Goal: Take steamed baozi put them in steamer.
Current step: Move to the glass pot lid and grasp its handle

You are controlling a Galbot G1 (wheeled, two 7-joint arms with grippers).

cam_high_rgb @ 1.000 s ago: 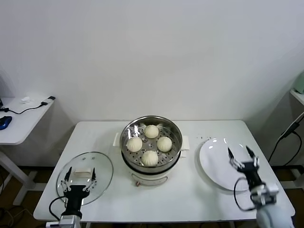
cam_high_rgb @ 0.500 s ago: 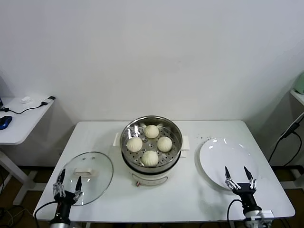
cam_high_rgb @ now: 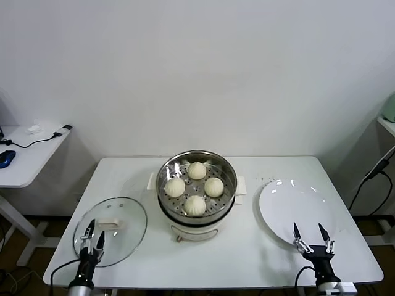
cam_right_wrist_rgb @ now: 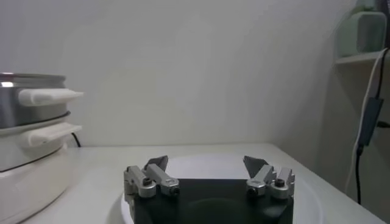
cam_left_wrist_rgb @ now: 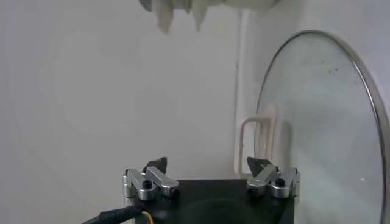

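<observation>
Left end effector (cam_high_rgb: 92, 237) wide open, empty, over glass lid (cam_high_rgb: 123, 219) near edge. Right end effector (cam_high_rgb: 312, 233) wide open, empty, at plate (cam_high_rgb: 290, 200) near rim. Four steamed baozi (cam_high_rgb: 195, 205) inside steamer (cam_high_rgb: 228, 179), counter (cam_high_rgb: 247, 253) centre.

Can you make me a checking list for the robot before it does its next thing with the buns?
1. All four buns in the steamer: ok.
2. Plate has no buns left: ok.
3. Left pincer open and holding nothing, low by the glass lid: ok.
4. Right pincer open and holding nothing, at the plate's near edge: ok.
5. Lid on the steamer: not ok, it lies on the table.
6. Steamer switched on: cannot tell.
</observation>
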